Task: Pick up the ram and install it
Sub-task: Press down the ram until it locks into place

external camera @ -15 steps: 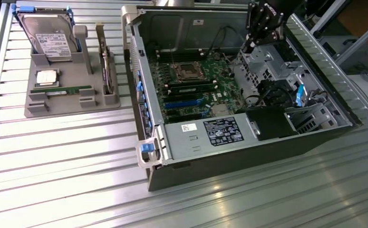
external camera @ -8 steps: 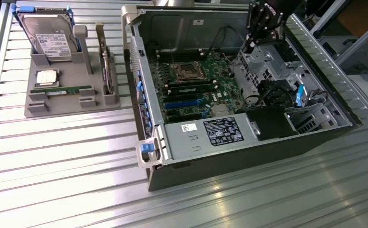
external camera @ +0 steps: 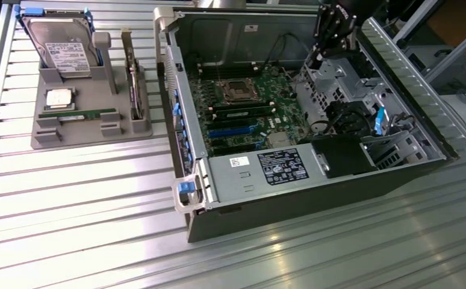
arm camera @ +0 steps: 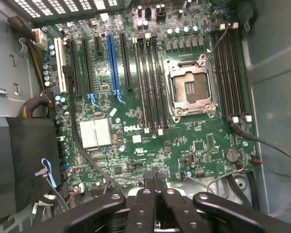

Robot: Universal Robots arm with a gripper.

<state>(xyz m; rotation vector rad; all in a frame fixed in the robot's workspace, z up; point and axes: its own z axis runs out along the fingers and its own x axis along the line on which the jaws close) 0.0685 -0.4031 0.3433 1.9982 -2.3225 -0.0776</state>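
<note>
A ram (external camera: 78,113), a long thin green stick, lies in a slot of the grey holder (external camera: 80,135) at the exterior view's left. Another green stick (external camera: 242,112) seems seated in the motherboard's memory slots, beside the empty processor socket (external camera: 238,89). My gripper (external camera: 316,60) hangs over the far side of the open computer case (external camera: 297,180), far from the holder. In the wrist view its fingertips (arm camera: 155,178) are pressed together with nothing between them, above the motherboard's edge (arm camera: 136,141). The black memory slots (arm camera: 150,82) and the socket (arm camera: 191,87) lie beyond them.
The holder also carries a hard drive (external camera: 60,42), a square silver processor (external camera: 59,98) and an upright card with a metal bracket (external camera: 135,84). Inside the case are a power supply (external camera: 265,171), a drive cage (external camera: 338,78) and loose cables (arm camera: 266,145). Everything rests on a ribbed metal table (external camera: 80,205).
</note>
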